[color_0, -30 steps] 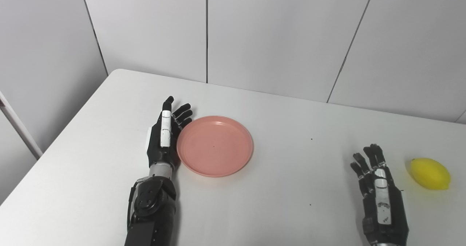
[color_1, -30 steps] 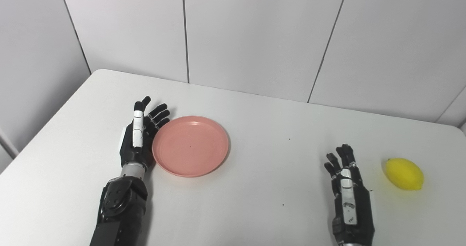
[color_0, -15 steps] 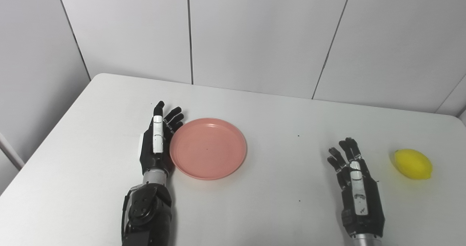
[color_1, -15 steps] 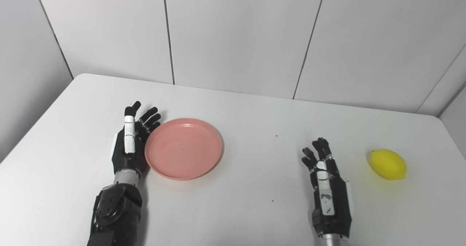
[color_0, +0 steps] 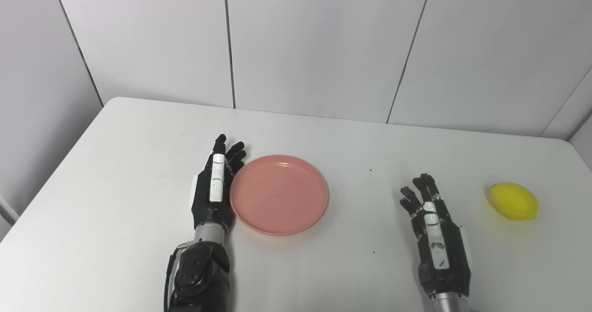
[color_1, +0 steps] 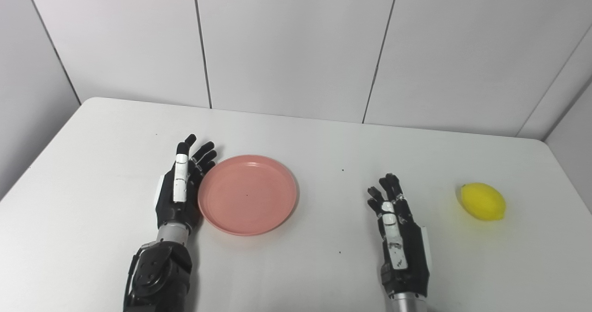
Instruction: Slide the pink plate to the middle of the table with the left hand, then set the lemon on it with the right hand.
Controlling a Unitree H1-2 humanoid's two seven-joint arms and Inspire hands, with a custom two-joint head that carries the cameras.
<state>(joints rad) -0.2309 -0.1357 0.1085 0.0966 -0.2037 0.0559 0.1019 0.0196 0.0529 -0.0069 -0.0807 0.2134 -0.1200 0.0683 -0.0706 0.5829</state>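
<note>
Pink plate (color_0: 279,194): round, shallow, raised rim, empty, upright and flat on the table, left of centre. Lemon (color_0: 514,201): bright yellow, oval with pointed ends, lying on its side near the table's right edge, well apart from the plate, long axis angled slightly.

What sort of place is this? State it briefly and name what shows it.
Probably a robot test bench or lab, not a home: a bare white table against plain grey wall panels, holding only a pink plate and a lemon, with two black robot hands resting on it.
</note>
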